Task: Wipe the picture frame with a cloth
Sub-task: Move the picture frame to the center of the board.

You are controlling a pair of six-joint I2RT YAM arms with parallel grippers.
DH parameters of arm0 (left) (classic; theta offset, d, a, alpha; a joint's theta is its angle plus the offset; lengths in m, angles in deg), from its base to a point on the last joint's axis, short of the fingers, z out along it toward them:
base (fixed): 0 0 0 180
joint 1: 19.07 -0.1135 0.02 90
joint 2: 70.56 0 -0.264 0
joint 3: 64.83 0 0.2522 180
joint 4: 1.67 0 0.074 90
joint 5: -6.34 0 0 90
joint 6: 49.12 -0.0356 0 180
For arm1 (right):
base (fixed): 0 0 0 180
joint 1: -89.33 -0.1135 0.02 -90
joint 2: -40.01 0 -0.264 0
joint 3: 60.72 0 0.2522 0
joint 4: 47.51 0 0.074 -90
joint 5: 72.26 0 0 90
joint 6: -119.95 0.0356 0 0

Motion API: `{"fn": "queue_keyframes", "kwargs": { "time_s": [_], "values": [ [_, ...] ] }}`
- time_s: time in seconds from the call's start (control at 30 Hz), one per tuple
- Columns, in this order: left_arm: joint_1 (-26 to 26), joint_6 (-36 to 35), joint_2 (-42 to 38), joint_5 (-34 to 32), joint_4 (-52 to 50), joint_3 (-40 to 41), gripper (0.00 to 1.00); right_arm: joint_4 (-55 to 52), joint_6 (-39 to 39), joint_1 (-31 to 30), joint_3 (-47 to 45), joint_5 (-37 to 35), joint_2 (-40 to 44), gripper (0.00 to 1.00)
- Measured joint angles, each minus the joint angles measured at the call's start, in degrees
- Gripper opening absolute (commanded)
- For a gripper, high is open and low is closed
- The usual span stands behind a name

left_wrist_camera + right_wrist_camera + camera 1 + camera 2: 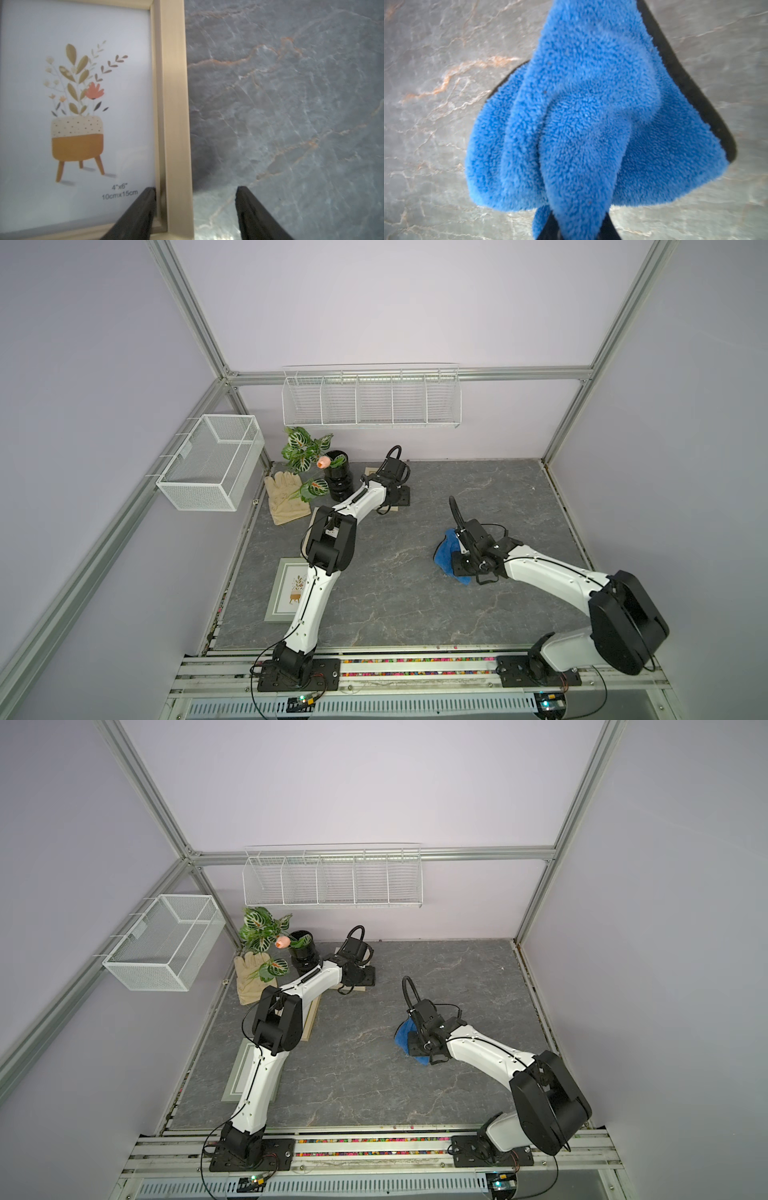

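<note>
The picture frame (172, 104) has a pale gold border and holds a print of a potted plant. It lies flat at the far side of the table, and only a corner (371, 471) shows past my left arm. My left gripper (195, 191) is open and straddles the frame's side rail, with one finger over the glass and the other over the bare table. In both top views the left gripper (401, 497) sits low over the frame. The blue cloth (591, 114) hangs bunched from my right gripper (579, 228), which is shut on it at mid-right of the table (446, 556).
A beige glove (286, 497) and a leafy plant in a black vase (338, 481) stand at the far left. A grey-framed picture (286, 593) lies at the front left, and a wooden frame (312, 1019) under my left elbow. A wire basket (212, 462) and wire shelf (370, 400) hang on the walls.
</note>
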Motion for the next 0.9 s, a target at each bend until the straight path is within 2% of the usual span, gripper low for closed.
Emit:
{"fn": "queue_keyframes", "kwargs": {
  "time_s": [0.33,0.47,0.7,0.9],
  "values": [
    [11.23,9.29,-9.77,1.20,2.73,15.13,0.65,-2.10,-0.52,3.30,2.75,-1.79,0.00,0.15],
    [13.42,11.41,-12.76,2.05,1.14,17.07,0.70,-2.49,-1.20,4.00,4.37,-1.92,0.00,0.15],
    [10.99,11.58,-20.57,-1.73,-6.12,17.29,0.76,-2.69,-2.71,4.00,8.76,-0.17,-0.76,0.15],
    [5.11,10.88,-26.62,-4.81,-5.77,27.12,0.76,-2.43,-3.50,3.96,14.08,2.62,-6.43,0.15]
  ]
}}
